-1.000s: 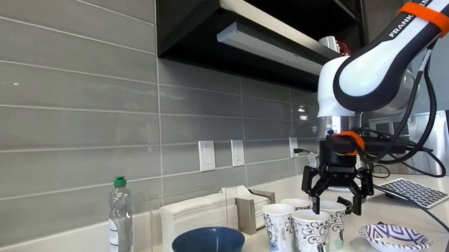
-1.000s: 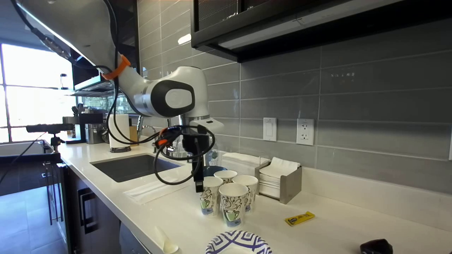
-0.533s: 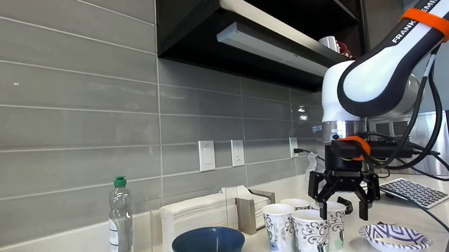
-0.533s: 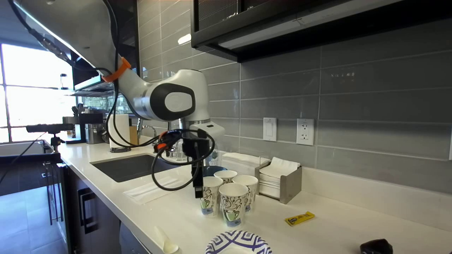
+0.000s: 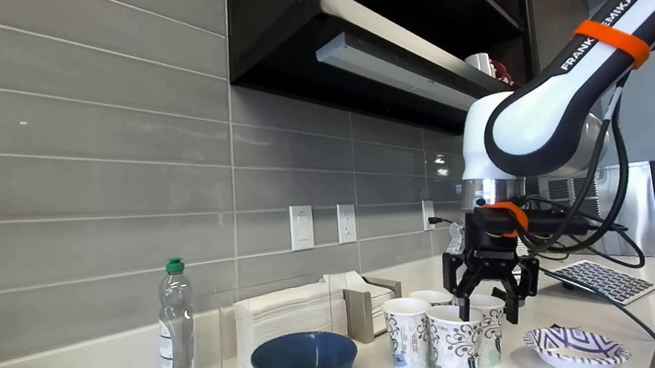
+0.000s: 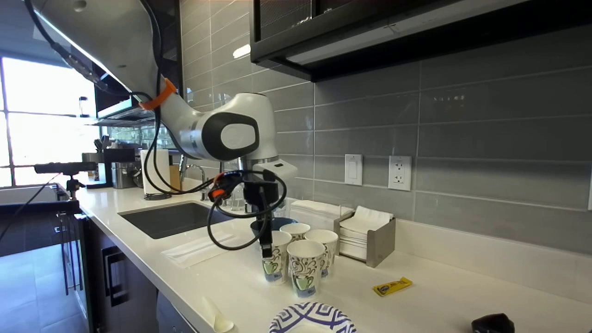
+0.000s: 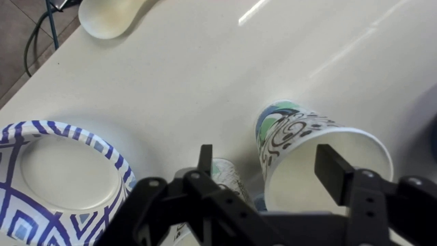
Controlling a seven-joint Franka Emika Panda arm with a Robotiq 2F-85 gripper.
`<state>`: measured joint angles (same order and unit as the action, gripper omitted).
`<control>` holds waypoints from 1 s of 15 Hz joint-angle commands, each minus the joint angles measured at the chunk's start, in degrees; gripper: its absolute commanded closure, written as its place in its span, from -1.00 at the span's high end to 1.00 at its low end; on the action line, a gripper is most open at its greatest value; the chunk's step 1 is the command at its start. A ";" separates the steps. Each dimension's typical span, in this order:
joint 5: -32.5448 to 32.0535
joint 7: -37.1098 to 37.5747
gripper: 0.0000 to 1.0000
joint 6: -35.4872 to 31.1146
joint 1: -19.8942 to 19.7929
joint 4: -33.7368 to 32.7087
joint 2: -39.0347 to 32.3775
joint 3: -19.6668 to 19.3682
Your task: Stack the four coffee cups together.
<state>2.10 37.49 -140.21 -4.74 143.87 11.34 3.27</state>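
Slants arm (image 5: pixel 566 92) in from upper right in an exterior view, points gripper (image 5: pixel 489 318) down at right of centre, holds jaws wide apart close by four cups (image 5: pixel 456 352), upright, bunched, unstacked at lower right. Can't tell cup contact.

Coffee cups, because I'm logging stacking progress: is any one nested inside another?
No, in an exterior view the four coffee cups stand upright in a close group, each showing its own open top.
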 commanded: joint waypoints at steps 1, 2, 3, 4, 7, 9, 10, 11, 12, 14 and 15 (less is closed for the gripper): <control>-1.32 1.27 1.00 -2.42 0.00 -2.37 -3.39 -0.04; -1.56 1.46 1.00 -2.74 0.02 -2.85 -3.98 -0.08; -1.60 1.45 1.00 -2.84 0.11 -3.41 -4.72 -0.16; -1.60 1.19 0.50 -2.51 0.08 -2.75 -4.09 -0.42; -1.14 0.48 0.32 -2.13 0.17 -1.85 -3.31 -0.97; -0.72 -0.04 0.02 -1.97 0.20 -1.18 -2.59 -1.28; -0.76 -0.07 -0.11 -1.58 0.35 -1.92 -3.22 -1.21; -1.31 0.19 -0.27 -0.79 0.37 -2.27 -3.30 -1.07; -1.48 0.04 -0.40 0.19 0.44 -2.27 -2.86 -1.01; -1.13 -0.85 -0.68 1.44 0.72 -2.00 -1.95 -1.05; -1.06 -1.21 -0.80 2.08 0.81 -1.95 -1.58 -1.06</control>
<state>1.95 37.03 -140.76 -4.46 142.01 8.03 2.51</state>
